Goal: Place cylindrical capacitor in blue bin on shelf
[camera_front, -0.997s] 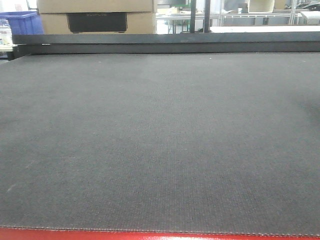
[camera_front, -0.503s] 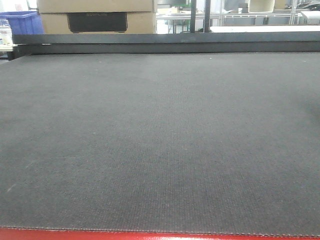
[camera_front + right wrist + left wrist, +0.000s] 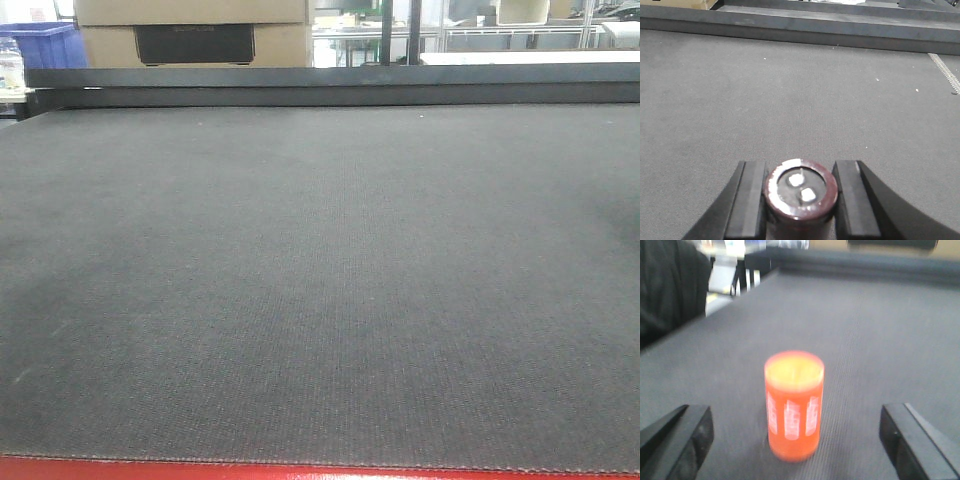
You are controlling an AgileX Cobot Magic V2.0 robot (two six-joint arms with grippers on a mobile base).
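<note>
Right gripper (image 3: 799, 170) clenched on dark red round capacitor (image 3: 800, 192) with 2 silver tabs on top. 2 black fingers (image 3: 751, 200) pressed its sides, over dark grey woven mat (image 3: 320, 280); could not tell if capacitor touched mat. Left gripper (image 3: 794, 415) spread wide, holding nothing. Orange plastic cylinder (image 3: 794, 405) with white marks stood upright on mat, between left fingers, touching neither. Left view blurry.
</note>
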